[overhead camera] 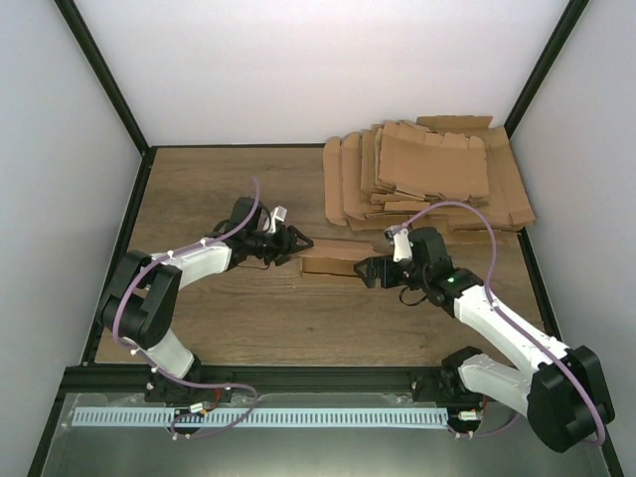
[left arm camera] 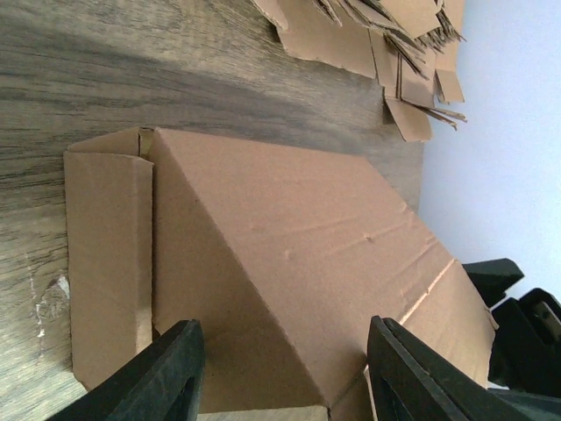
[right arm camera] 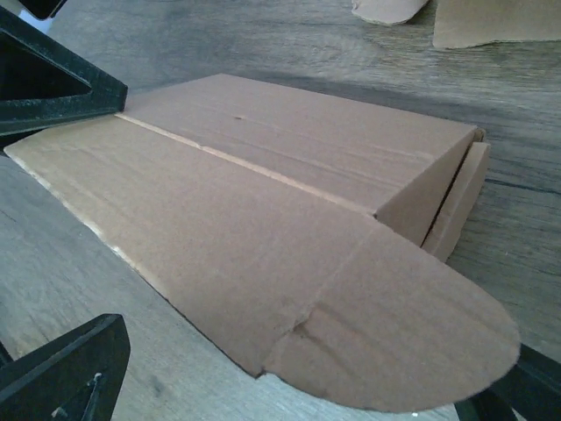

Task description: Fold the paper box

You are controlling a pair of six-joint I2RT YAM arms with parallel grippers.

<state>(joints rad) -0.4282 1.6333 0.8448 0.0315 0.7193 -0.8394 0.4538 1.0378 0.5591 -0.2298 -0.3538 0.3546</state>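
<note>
Left fingers [left arm camera: 166, 377] stand half apart astride one end of the box [overhead camera: 333, 260]. I cannot tell whether they pinch it or merely bracket it, though either would steady it against sliding. Right fingers [right arm camera: 66, 368] are spread wide at the opposite end, gripping nothing. The rounded flap [right arm camera: 403, 333] sticks out between them and is likely my next fold. The box rests partly folded on the counter [overhead camera: 248, 318], near the blanks [overhead camera: 427, 174] behind.
</note>
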